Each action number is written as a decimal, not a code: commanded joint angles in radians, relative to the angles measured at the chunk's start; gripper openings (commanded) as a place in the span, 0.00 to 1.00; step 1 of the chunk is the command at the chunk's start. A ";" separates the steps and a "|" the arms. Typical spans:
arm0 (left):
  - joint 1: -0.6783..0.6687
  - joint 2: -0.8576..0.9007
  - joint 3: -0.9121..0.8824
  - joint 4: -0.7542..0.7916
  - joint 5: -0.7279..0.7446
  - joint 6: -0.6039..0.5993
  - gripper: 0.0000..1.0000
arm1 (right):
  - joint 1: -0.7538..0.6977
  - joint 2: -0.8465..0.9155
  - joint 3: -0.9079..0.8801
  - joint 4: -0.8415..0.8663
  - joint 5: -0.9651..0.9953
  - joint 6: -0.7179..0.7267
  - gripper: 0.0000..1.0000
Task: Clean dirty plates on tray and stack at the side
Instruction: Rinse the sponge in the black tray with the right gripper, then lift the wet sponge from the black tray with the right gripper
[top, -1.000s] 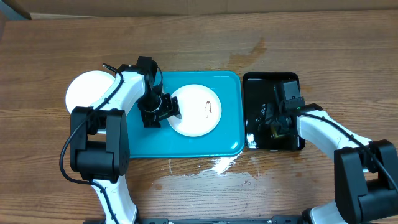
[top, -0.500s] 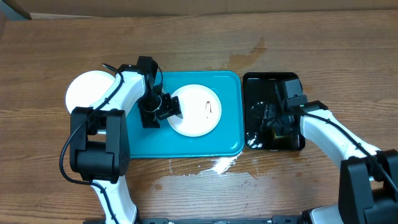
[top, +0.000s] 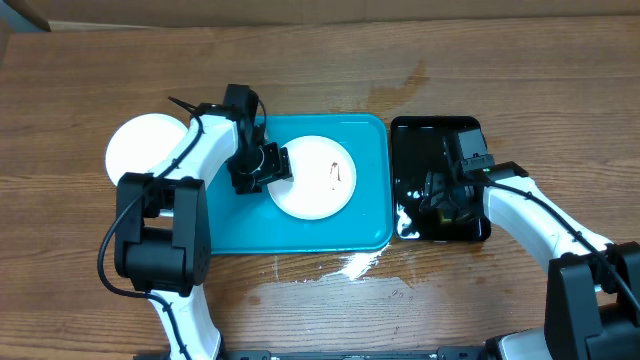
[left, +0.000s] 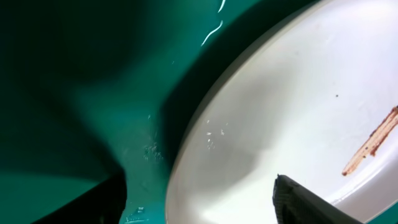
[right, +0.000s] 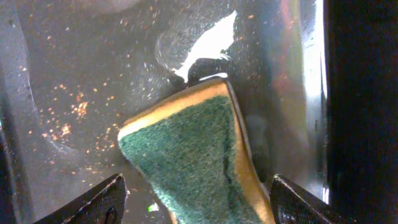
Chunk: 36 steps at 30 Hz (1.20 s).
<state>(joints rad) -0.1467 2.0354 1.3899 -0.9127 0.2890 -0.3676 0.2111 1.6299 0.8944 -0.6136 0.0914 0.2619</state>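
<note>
Table (top: 300, 60) is carrying the blue tray (top: 300, 235), and a black tray (top: 435, 130) is sitting just beside it on the right. A dirty plate (top: 315, 185) is lying in the blue tray, showing a brown smear (top: 336, 172). The left claw (top: 278, 165) is hanging over the plate's left edge, fingers (left: 298, 199) apart, one on each side of the rim, not squeezing. The sponge (right: 186, 162) is lying in the black tray right under the right claw (top: 440, 200), between its wide-apart fingers, so that arm is sitting nearer for grabbing it.
</note>
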 joint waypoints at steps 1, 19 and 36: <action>-0.031 0.021 -0.015 0.032 -0.061 0.008 0.67 | 0.003 0.002 -0.010 0.006 -0.023 -0.005 0.74; -0.056 0.021 -0.015 0.011 -0.196 0.009 0.24 | 0.003 0.002 -0.086 0.108 -0.075 -0.004 0.63; -0.054 0.019 -0.013 -0.007 -0.219 0.008 0.04 | 0.002 -0.064 0.176 -0.162 -0.071 -0.005 0.04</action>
<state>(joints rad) -0.2012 2.0327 1.3903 -0.9169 0.1276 -0.3630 0.2111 1.6184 0.9981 -0.7525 0.0257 0.2573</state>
